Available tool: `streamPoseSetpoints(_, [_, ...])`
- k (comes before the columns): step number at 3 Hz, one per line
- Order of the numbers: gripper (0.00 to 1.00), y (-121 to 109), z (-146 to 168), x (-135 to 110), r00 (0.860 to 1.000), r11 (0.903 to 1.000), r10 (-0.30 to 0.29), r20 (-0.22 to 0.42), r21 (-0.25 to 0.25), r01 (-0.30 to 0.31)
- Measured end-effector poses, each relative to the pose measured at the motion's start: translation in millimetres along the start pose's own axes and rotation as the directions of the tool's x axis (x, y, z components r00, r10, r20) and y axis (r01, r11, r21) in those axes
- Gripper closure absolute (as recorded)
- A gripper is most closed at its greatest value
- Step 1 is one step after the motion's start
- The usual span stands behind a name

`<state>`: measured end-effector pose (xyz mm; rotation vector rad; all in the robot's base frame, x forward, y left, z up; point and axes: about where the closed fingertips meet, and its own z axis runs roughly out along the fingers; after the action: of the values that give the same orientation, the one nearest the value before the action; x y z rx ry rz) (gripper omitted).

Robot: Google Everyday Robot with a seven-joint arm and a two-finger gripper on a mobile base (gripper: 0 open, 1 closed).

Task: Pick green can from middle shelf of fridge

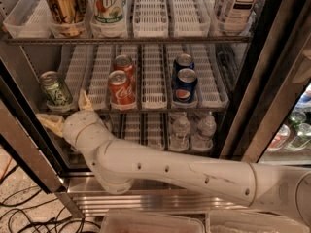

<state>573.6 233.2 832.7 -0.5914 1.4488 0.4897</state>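
looking for the green can (pixel 56 89), where does it sit?

you'll find it upright at the far left of the middle shelf (pixel 153 76) of the fridge (pixel 255 86), at the front of its white lane, apart from the two red cans (pixel 121 89) further right.

and where is my hand (pixel 68 111) against it?

your hand is just below and in front of that can, about level with the shelf's front rail. its two tan fingers (pixel 85 101) are spread wide, one pointing up just right of the can, the other reaching left. nothing sits between them.

what else is on that shelf?

two blue cans (pixel 183 84) stand one behind the other, right of the red ones, with a bare lane between. water bottles (pixel 181 132) stand on the shelf beneath, behind your white arm (pixel 184 171).
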Motion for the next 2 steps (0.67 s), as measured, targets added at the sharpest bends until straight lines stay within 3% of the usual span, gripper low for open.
streamPoseSetpoints(2, [0.22, 0, 51, -4, 0.999, 0.9959, -0.003, 0.034, -0.091, 0.006])
